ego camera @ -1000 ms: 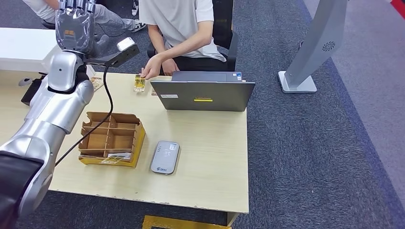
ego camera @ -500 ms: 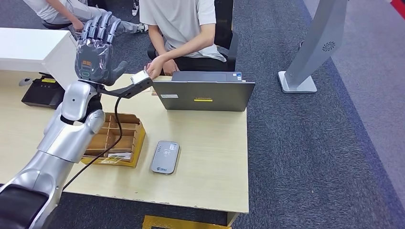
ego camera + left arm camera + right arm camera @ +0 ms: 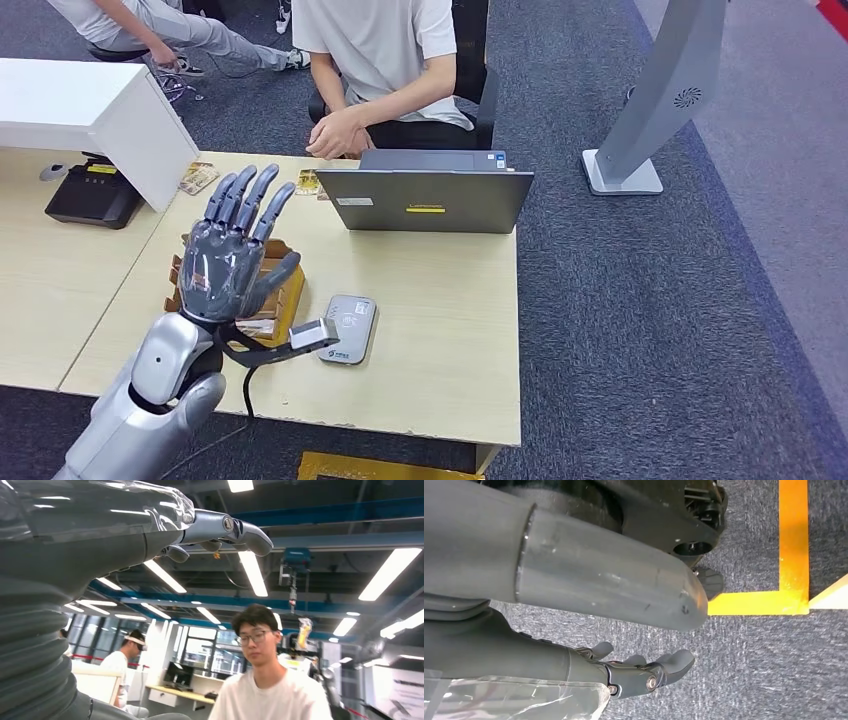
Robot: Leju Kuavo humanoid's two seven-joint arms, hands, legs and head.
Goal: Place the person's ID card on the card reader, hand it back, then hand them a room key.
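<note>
My left hand (image 3: 238, 252) is raised over the near left part of the table, fingers spread and straight, holding nothing; the left wrist view has its fingertips (image 3: 240, 530) against the ceiling. A yellowish ID card (image 3: 308, 181) lies at the table's far edge, just below the seated person's clasped hands (image 3: 338, 135). The grey card reader (image 3: 346, 328) lies flat near the front edge, right of my hand. A cardboard divider box (image 3: 285, 285) sits partly hidden behind my hand, with a card in its front compartment (image 3: 262, 327). My right hand (image 3: 644, 672) hangs over the carpet, empty, fingers loosely extended.
An open grey laptop (image 3: 425, 198) stands at the far edge, its back toward me. Another card (image 3: 198, 178) lies at the far left beside a white partition (image 3: 100, 110) and a black device (image 3: 85, 195). A grey stand (image 3: 650, 110) is on the carpet to the right.
My left arm has swung back from the table's far side and come down over the divider box. The person's hand has drawn back, leaving the ID card on the table.
</note>
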